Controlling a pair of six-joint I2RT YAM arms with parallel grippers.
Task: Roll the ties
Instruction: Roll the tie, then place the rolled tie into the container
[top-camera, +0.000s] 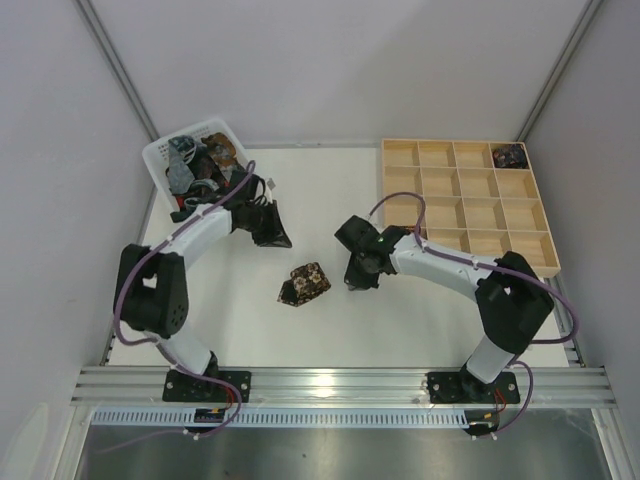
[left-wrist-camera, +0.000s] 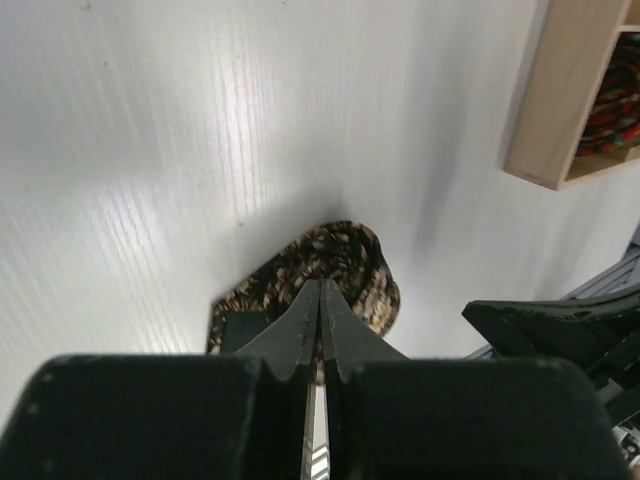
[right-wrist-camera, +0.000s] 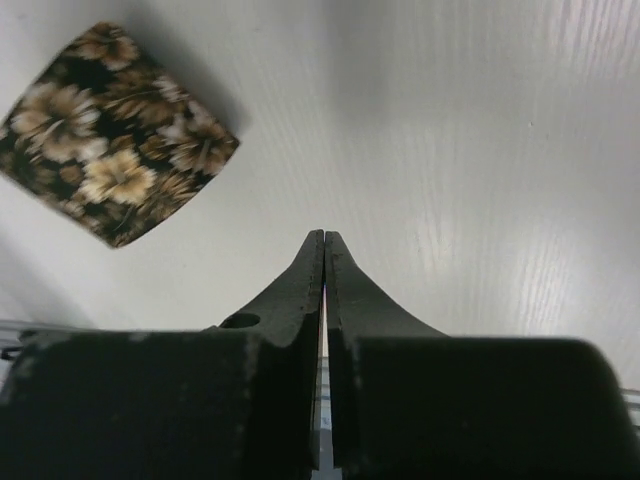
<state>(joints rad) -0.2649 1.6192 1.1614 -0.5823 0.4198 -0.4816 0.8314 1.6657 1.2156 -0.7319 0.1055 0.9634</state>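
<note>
Rolled floral tie (top-camera: 304, 284) lies loose mid-worktop (top-camera: 250, 320), between the two arms and touched by neither. Left fingers (left-wrist-camera: 296, 335) and right fingers (right-wrist-camera: 300, 290) are both pressed together, holding nothing. Risk: nothing secures the roll (outer end looks free), so an off-centre pinch could spring it open or skid it across the smooth surface.

Top camera high overhead, looking down. Wrist cameras close above table (left-wrist-camera: 150, 150), both catching rolled tie (right-wrist-camera: 115, 130).

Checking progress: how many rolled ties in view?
3. One rolled tie on the table; a second rolled tie in the wooden tray's far-right compartment, and a third, red one in a left-column compartment. Basket pile may hide more.
</note>
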